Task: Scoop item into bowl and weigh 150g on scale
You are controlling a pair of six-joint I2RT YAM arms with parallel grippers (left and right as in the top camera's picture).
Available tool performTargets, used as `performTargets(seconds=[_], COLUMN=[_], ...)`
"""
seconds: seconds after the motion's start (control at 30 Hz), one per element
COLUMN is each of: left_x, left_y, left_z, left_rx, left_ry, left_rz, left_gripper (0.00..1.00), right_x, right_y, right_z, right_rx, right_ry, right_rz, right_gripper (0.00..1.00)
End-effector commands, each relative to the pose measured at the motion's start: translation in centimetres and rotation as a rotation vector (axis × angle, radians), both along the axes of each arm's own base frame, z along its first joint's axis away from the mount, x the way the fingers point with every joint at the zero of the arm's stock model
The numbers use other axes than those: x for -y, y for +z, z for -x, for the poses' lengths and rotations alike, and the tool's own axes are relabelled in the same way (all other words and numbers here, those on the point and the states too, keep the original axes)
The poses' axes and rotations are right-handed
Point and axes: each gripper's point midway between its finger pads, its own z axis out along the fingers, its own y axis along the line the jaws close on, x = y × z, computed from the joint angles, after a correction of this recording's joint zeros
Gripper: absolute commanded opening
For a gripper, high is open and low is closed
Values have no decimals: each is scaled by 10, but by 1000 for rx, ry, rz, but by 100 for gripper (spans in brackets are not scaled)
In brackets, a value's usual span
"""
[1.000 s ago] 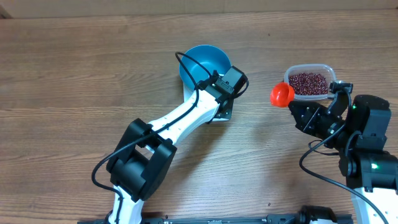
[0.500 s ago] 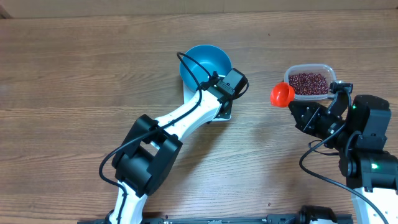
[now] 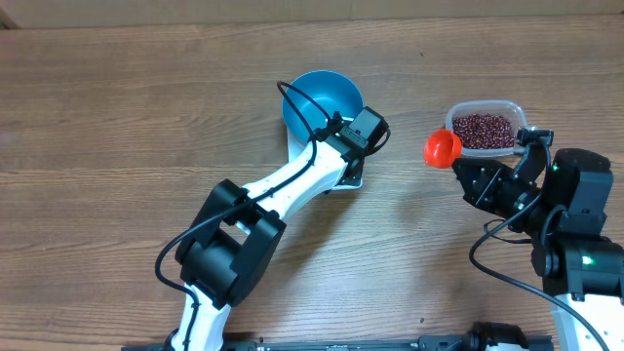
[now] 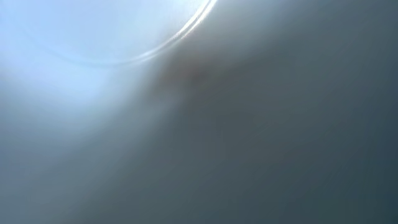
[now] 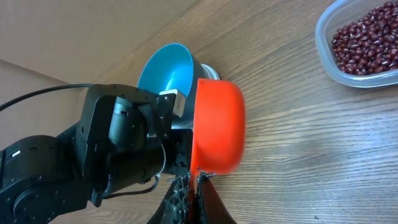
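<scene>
The right gripper [image 5: 193, 180] is closed tight on the handle of an orange scoop [image 5: 217, 127]. The scoop hangs over bare wood between the light blue bowl [image 3: 322, 97] and the clear plastic tub [image 5: 339, 68] at the upper right of the overhead frame. No beans show in the scoop. The red-maroon beans [image 3: 483, 128] all lie in the tub, and the bowl looks empty. It sits on the white scale [image 3: 291, 146], of which only slivers show from under it.

The left gripper [image 3: 362, 128] is closed and is down at the scale's front edge, just in front of the bowl. The left wrist view shows only a pale blue blur, so it cannot be told whether the left gripper touches the scale.

That position looks like the main hazard. Any push or pull from the left arm would probably load the scale and falsify the reading, so the 150 g target could be missed without notice. The same gripper and its black cable [image 3: 297, 102] stand on the side of the bowl facing the scoop. A loaded scoop coming across could knock them and scatter beans on the wooden table [image 3: 117, 117].

At the tub, a shallow or fast dig might shove the light container rather than fill the scoop. A tilted carry would likely shed beans, and a heaped final scoop could overshoot the weight.
</scene>
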Motion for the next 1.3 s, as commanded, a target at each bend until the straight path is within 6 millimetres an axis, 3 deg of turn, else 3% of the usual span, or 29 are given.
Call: performTargets(seconds=[0.0, 1.27], left_x=[4, -3], left_y=[-2, -16], left_z=[0, 3], left_rx=[-12, -58], left_ry=[-24, 6], left_rz=[-5, 20], left_gripper=[4, 4], right_x=[2, 2], right_y=[9, 9], right_z=[-1, -1], right_rx=[27, 23], right_ry=[-3, -2], right_rz=[10, 9], right_gripper=[4, 4])
